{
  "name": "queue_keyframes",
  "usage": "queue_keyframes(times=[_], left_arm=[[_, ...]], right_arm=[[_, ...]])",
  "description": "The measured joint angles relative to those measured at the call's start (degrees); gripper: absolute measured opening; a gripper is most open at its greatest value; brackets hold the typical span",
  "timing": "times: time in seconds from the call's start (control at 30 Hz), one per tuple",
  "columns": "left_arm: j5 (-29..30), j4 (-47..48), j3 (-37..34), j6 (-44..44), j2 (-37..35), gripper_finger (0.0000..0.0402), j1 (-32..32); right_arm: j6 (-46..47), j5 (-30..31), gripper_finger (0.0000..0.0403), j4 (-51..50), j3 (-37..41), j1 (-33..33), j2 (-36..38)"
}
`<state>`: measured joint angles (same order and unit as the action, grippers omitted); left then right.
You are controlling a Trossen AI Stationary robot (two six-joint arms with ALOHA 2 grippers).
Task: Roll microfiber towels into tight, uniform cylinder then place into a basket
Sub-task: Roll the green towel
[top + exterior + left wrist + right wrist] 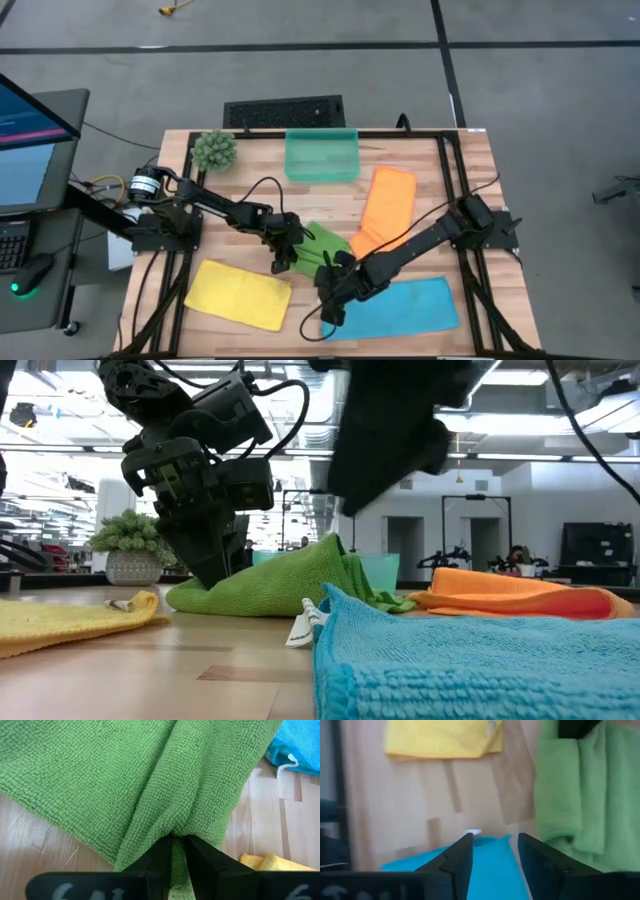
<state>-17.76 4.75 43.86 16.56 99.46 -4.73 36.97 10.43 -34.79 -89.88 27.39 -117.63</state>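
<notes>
Microfiber towels: four on the wooden surface (250, 200), all still unrolled. Nearest the front edge, the blue towel (400, 308) lies flat at front right; the yellow towel (238, 294) lies flat at front left, with bare wood between the two.

Right gripper (328, 310): arm reaches in diagonally from the right side, forearm low, wrist over the blue towel's left end. Fingers (462, 855) stand apart, nothing between them; blue cloth shows directly below the gap, the green towel's edge just beside.

Green towel (322, 243): mid-surface, bunched and humped, partly folded over itself, one edge near the blue towel's corner.

Left gripper (283, 262): arm stretches from the left mount across the surface, wrist angled steeply down at the green towel's left edge. Fingers (160, 855) closed on a pinched ridge of green cloth; the fold rises away from the tips. In the low view the gripper sits right at the surface, with the cloth draping off it.

Orange towel (385, 210): flat, angled, behind the right forearm, one end tucked near the green towel.

Basket (321, 155): teal, at the back edge, centre, well apart from both grippers. Open wood lies between it and the green towel. Green plant ball (214, 150) sits to its left at the back.
</notes>
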Motion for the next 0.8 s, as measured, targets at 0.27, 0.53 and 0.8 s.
queue_keyframes(times=[0.27,0.53,0.8], left_arm=[[0.0,0.0,0.0,0.0,0.0,0.0051,0.0],[0.0,0.0,0.0,0.0,0.0,0.0051,0.0],[0.1,0.0,0.0,-0.2,0.0,0.0051,0.0]], right_arm=[[-3.3,0.5,0.0163,0.8,0.1,-3.4,-0.8],[-8.4,0.5,0.0149,1.0,0.7,-5.7,-0.8],[-8.4,-0.1,0.015,3.0,1.1,-5.7,-2.6]])
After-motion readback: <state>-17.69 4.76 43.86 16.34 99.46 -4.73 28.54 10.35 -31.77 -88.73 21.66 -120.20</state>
